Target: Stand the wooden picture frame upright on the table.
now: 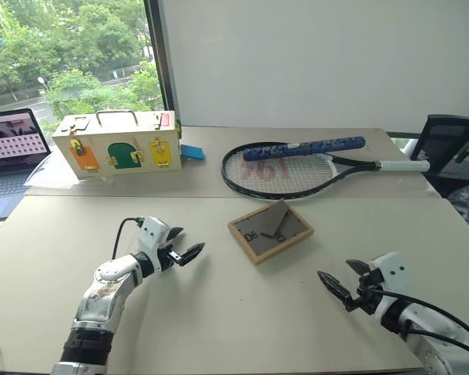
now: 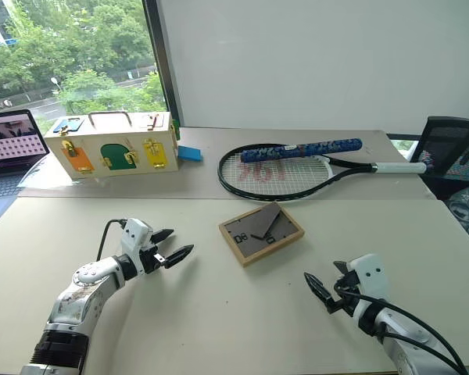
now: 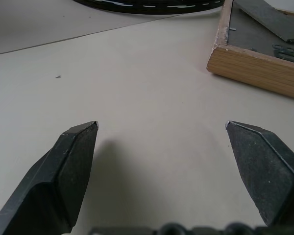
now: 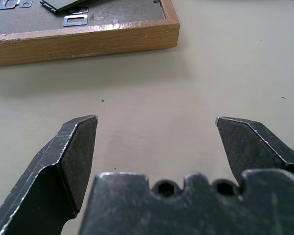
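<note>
One wooden picture frame [image 1: 270, 230] lies flat on the table [image 1: 219, 312], dark back up, its long axis running diagonally toward the tennis racket [image 1: 297, 164]. Between my two grippers, left [image 1: 185, 253] and right [image 1: 334, 286], it rests untouched; both jaws spread wide, empty.

Silver-white arms, black cables, black fingers [image 1: 191, 251]
</note>
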Robot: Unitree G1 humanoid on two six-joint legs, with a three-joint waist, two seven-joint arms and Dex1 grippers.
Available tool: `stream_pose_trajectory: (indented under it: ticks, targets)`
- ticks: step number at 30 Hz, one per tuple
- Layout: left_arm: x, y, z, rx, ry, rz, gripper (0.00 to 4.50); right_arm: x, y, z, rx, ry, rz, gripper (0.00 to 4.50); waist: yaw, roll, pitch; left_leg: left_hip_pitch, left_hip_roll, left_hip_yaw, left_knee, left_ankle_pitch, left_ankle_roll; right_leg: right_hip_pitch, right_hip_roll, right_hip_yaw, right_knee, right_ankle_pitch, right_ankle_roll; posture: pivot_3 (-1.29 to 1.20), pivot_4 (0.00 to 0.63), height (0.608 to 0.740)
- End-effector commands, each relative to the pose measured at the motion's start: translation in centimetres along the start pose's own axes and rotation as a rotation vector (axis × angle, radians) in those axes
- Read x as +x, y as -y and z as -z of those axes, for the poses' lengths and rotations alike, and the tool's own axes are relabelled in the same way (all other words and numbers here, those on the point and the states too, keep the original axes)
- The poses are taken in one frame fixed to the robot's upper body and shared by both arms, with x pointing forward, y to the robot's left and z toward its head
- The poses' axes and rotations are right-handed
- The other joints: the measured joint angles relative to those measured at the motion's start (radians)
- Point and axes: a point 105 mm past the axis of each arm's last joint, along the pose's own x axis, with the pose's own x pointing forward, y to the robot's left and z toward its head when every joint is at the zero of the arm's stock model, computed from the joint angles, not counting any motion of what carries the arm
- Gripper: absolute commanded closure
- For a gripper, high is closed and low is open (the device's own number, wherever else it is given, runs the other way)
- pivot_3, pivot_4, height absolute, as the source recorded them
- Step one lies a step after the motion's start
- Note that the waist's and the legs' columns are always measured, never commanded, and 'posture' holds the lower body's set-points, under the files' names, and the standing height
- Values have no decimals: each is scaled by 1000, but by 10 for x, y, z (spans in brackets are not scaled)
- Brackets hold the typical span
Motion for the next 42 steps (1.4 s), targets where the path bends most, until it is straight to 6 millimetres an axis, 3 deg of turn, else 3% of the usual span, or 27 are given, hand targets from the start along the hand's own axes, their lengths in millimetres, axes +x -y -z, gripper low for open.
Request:
stream_pose_trajectory:
  ticks: [1,3,6,7,10,14,17,21,24,31,36,42]
  targets:
    - [-2,-10,-24,20,58,16,0,-7,8,-16,-54,37,6,25,0,0,0,0,0,0,0,0,0,0,0,0,0,0,0,0,150,698]
    - [0,-22,-45,-3,100,37,0,-16,0,-30,-88,31,-85,25,3,0,0,0,0,0,0,0,0,0,0,0,0,0,0,0,150,698]
    - [8,-28,-60,6,114,77,667,-29,-11,-43,-106,5,-205,0,6,0,0,-3,-1,-1,3,0,0,-1,0,-1,2,0,1,0,150,698]
    - [11,-28,-63,18,112,98,1082,-32,-12,-46,-102,-2,-224,0,4,0,0,-2,-1,-2,4,0,0,0,0,-1,2,0,1,0,150,698]
    - [23,-26,-68,50,106,136,2063,-32,-21,-52,-98,-24,-265,635,-1,0,-1,1,-1,-2,4,-1,2,6,0,-2,0,-1,1,0,150,698]
    - [46,-21,-74,82,104,172,3450,-27,-34,-55,-107,-39,-282,2055,-1,-1,-1,1,-1,-4,5,-1,2,7,0,-3,0,-1,1,0,150,698]
    - [67,-14,-70,110,76,205,4476,-18,-27,-47,-137,-82,-217,3063,0,-1,-1,0,-1,-5,6,-1,2,7,0,-4,0,-1,1,0,150,698]
    - [98,-8,-61,116,19,181,4500,3,-5,-31,-182,-156,-121,4409,3,-1,0,0,-2,-8,8,-1,2,9,0,-5,-1,0,1,0,150,698]
    - [121,3,-51,162,-44,167,4500,28,7,-25,-236,-192,-96,4465,1,-1,0,-1,-3,-9,10,-2,3,9,0,-6,-1,0,2,0,150,698]
    - [140,36,-44,221,-64,273,4500,67,25,-28,-307,-202,-84,4465,-1,-1,0,-2,-3,-10,6,-2,3,9,0,-6,-1,-1,2,0,150,698]
    - [121,64,-24,173,-124,566,4500,89,27,-30,-297,-168,-120,4465,1,-1,0,-2,-4,-11,6,-1,2,9,0,-8,-1,-1,2,0,150,698]
    - [76,41,15,113,-290,642,4500,101,10,-25,-354,-151,-231,4465,-16,1,-1,3,-4,-13,5,-1,2,14,0,-9,1,-1,1,0,150,698]
